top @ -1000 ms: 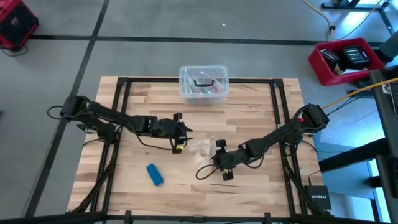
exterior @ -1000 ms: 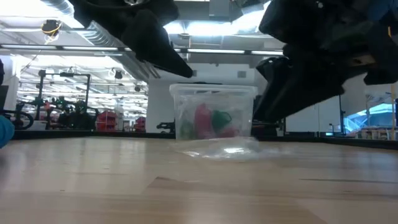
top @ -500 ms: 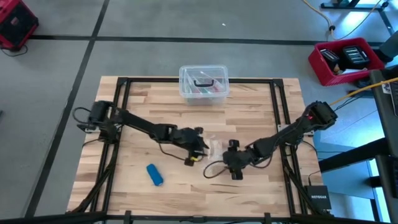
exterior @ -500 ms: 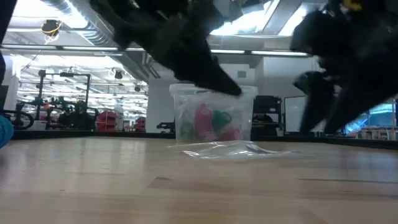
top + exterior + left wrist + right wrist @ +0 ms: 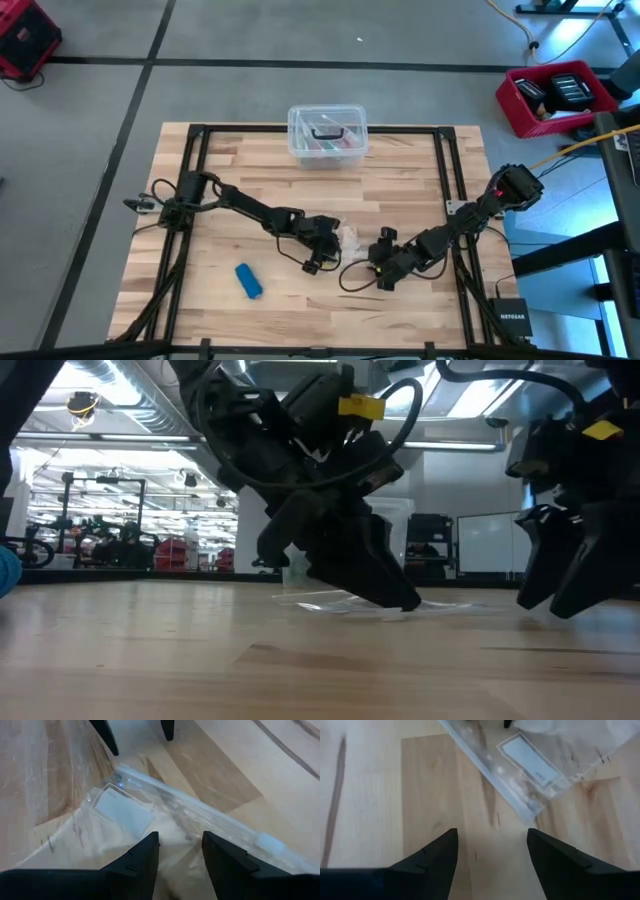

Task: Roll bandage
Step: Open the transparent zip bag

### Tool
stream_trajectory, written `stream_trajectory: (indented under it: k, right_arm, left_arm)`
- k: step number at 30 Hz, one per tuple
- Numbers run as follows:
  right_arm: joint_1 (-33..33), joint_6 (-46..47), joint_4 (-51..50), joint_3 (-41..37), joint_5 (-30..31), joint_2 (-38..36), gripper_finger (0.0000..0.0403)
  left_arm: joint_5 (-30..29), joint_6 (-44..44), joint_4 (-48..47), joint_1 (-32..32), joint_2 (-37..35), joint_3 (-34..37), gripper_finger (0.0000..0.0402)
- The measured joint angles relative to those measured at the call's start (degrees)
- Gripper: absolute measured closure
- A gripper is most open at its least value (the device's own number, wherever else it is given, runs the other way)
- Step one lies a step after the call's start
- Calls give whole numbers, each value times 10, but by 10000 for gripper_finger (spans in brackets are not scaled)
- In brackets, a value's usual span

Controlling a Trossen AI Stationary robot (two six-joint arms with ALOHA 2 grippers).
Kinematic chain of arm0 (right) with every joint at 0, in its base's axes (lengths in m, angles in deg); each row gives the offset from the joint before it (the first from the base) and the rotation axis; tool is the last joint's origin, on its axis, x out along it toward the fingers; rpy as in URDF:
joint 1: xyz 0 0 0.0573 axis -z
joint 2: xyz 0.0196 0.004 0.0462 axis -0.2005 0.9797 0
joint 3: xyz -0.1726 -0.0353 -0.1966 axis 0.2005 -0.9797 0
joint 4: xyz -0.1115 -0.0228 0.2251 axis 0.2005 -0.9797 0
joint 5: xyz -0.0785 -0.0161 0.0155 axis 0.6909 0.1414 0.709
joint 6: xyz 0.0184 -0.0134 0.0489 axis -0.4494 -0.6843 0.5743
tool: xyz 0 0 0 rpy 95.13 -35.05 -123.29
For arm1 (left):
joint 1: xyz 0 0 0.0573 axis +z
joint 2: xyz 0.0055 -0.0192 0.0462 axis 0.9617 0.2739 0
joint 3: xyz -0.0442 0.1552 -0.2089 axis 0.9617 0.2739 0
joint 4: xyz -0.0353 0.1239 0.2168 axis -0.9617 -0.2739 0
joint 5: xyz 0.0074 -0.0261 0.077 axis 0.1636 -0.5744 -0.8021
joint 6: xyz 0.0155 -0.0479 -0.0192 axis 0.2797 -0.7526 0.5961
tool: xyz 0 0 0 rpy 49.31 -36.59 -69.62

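Looking straight down, the bandage (image 5: 248, 281) lies as a compact blue roll on the table (image 5: 250, 180) toward its near left corner, well apart from both grippers. Its long axis runs slightly diagonal, the far end leaning left. The left gripper (image 5: 322, 250) reaches to mid-table at a small clear plastic bag (image 5: 347, 238), and the right gripper (image 5: 383, 268) sits just beside that bag on its other side. A clear lidded box (image 5: 327, 135) stands at the far edge.

Level with the tabletop, only a blue sliver of the roll (image 5: 6, 572) shows at the left border (the rest is cut off).

From the left wrist, the fingers (image 5: 142, 861) stand parted with a narrow gap, the bag (image 5: 150, 815) right in front of them and apparently between them; no bandage shows.

From the right wrist, the fingers (image 5: 437, 856) are spread wide over bare wood, the bag (image 5: 530, 760) just ahead.
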Motion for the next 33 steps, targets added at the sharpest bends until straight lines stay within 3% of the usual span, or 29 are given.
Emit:
stream_trajectory:
  k: [4, 10, 18, 24, 29, 33]
  right_arm:
    - [1, -2, 1, 0, 15, 0, 162]
    - [1, -2, 2, 0, 18, 0, 162]
    - [1, -2, 2, 0, 16, 0, 162]
    - [-4, -1, 3, 2, 15, -38, 162]
    - [-28, -14, 0, 2, 97, -89, 162]
    - [-48, -23, 8, 2, 179, -122, 162]
  left_arm:
    - [0, 1, 0, 4, 8, -1, 280]
    - [-4, 1, -8, 8, 6, 0, 389]
    - [-30, -25, -13, 1, -5, 1, 400]
    - [-71, -9, -43, -11, -75, 3, 401]
    - [-129, -10, -49, -19, -151, 17, 401]
    - [-199, -17, 39, -33, -221, 79, 401]
